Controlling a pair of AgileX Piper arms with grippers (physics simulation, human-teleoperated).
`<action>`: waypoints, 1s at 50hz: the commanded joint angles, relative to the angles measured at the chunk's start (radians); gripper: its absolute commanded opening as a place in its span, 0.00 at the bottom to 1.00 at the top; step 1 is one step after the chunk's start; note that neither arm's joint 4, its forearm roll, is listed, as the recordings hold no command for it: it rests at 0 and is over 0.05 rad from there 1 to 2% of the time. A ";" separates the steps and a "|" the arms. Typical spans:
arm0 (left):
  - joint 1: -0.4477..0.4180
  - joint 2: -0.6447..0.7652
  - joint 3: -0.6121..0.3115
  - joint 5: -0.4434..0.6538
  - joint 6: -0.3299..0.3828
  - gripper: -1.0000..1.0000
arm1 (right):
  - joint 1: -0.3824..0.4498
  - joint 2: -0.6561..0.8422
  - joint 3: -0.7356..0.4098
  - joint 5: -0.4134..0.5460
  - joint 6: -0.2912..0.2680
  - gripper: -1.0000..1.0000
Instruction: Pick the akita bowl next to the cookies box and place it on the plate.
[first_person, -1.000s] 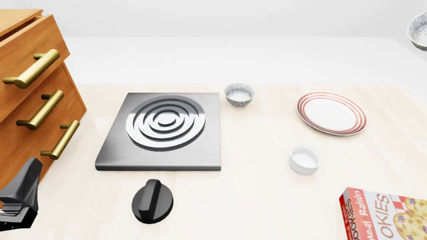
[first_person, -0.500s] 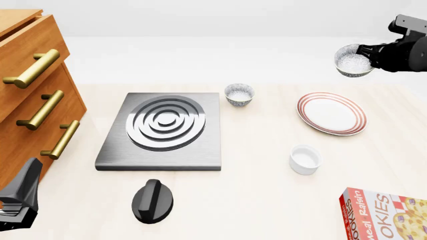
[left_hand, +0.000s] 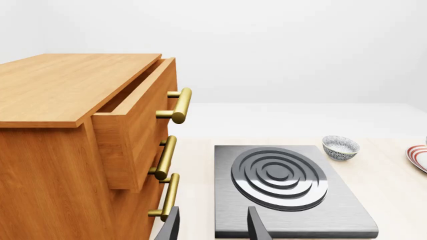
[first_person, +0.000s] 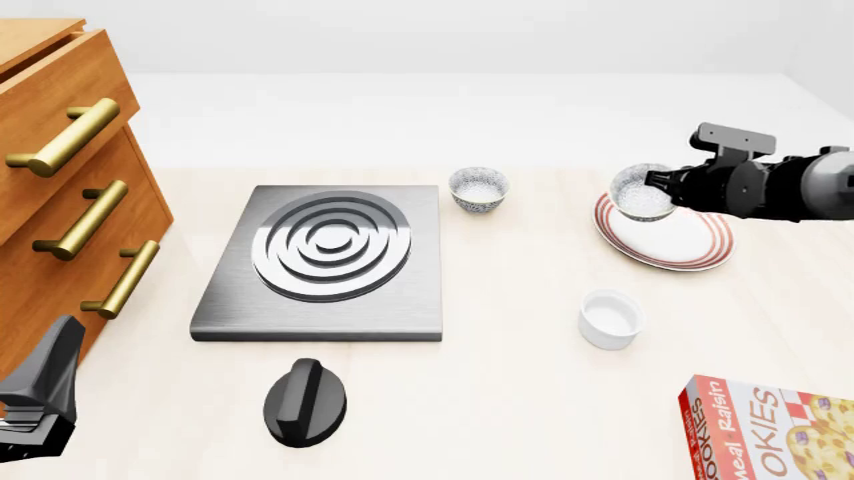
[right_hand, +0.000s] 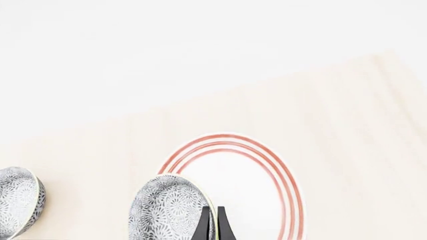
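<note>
Right gripper (first_person: 657, 184) pinches the rim of the akita bowl (first_person: 641, 193), holding it tilted above the left edge of the plate (first_person: 687, 240), likely for lowering. Left gripper (left_hand: 212, 227) idles open, far off.

Pale wooden table (first_person: 534, 400) seen from above. Right arm (first_person: 787, 185) enters from right edge, upper right of frame; right gripper (first_person: 663, 183) clamps rim of small bowl (first_person: 641, 193), bowl tipped on its side above left edge of red-ringed plate (first_person: 681, 240). Second patterned bowl (first_person: 478, 188) sits upright at upper centre, beside top right corner of grey burner plate (first_person: 327, 262). White cup (first_person: 610, 318) right of centre. Cookies box (first_person: 774, 430) at lower right corner. Black knob (first_person: 304, 402) lower centre. Wooden drawers (first_person: 67, 200) at left edge, brass handles. Left gripper (first_person: 40, 400) at lower left corner.
</note>
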 joint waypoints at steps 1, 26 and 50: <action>0.000 0.000 0.000 0.000 0.000 1.00 | -0.019 0.029 0.017 -0.049 -0.030 0.00; 0.000 0.000 0.000 0.000 0.000 1.00 | -0.020 0.016 0.078 -0.124 -0.119 1.00; 0.000 0.000 0.000 0.000 0.000 1.00 | 0.178 -1.824 0.779 0.115 -0.233 1.00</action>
